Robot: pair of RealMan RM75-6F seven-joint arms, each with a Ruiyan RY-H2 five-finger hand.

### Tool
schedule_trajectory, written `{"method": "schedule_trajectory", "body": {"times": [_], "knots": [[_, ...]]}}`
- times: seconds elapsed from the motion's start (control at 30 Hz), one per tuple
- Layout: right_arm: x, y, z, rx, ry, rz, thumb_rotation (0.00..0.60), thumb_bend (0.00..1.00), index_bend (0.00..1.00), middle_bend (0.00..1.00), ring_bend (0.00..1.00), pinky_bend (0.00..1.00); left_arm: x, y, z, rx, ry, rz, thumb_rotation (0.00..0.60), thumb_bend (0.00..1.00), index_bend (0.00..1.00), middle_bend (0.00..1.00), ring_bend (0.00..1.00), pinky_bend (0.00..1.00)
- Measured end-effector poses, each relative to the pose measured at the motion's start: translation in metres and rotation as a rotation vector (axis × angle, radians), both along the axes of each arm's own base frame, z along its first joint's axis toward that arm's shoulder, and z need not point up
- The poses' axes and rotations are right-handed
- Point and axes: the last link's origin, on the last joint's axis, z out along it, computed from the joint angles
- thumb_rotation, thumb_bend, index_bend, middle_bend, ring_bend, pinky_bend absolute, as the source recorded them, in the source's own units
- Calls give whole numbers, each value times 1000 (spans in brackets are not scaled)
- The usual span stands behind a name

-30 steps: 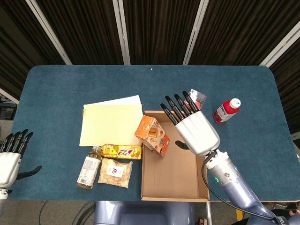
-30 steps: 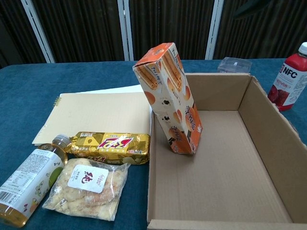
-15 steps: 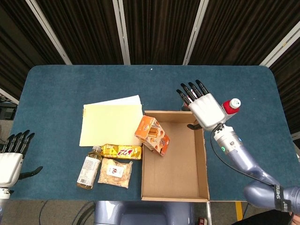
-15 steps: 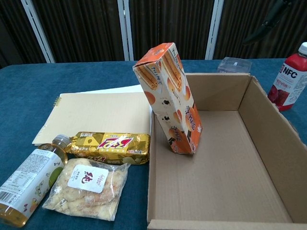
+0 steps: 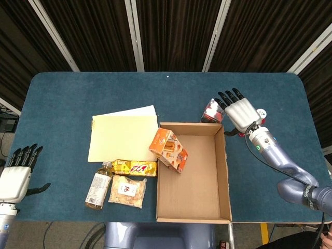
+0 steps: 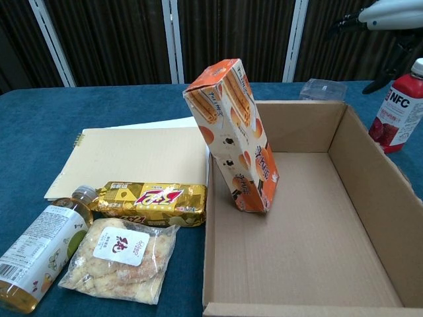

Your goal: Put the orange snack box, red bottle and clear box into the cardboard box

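In the head view, the open brown cardboard box (image 5: pixel 194 176) is sitting on the blue-covered bench (image 5: pixel 72 98), and the tall orange snack box (image 5: pixel 168 150) is standing tilted inside it, leaning against its left wall. The right hand (image 5: pixel 243 113) is hovering above the red juice bottle with a white cap (image 5: pixel 262 115), hiding most of it, with its fingers (image 5: pixel 231 97) spread and grasping nothing. The small clear plastic box (image 5: pixel 212 110) is lying on the bench just beyond the cardboard box's far right corner, just beside the right hand. The left hand (image 5: pixel 15 176) is waiting at the near left edge of the bench, fingers released and apart, holding nothing. A pale yellow notebook (image 5: pixel 123 134), a gold snack packet (image 5: pixel 134 167), a yellow drink bottle (image 5: pixel 98 185) and a clear bag of pastries (image 5: pixel 127 192) are lying left of the cardboard box. In the chest view, the orange snack box (image 6: pixel 232 135) is leaning inside the cardboard box (image 6: pixel 370 198) with its base on the floor. The red bottle (image 6: pixel 396 109) is standing upright on the bench outside the right wall, and the clear box (image 6: pixel 322 90) is resting behind the far wall. The right hand (image 6: pixel 390 14) is showing at the top right, above the bottle; contact cannot be determined.
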Motion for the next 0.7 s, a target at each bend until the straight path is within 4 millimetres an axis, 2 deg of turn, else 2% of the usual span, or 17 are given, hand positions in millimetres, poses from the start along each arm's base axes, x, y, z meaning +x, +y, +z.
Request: {"method": "schedule_trajectory", "body": {"times": [0.27,0.53,0.7], "knots": [[-33,-10,-9,12,114,-66,600,64,81,0,0,8,-2,4,-4,-6,12,19,525,0,0,0,0,0],[-48,-17,-6,-8,183,-90,600,73,79,0,0,7,-3,5,-5,-5,21,26,526,0,0,0,0,0],[-54,-21,3,-36,190,-107,600,75,76,0,0,7,-4,6,-7,-7,28,34,526,0,0,0,0,0]]}}
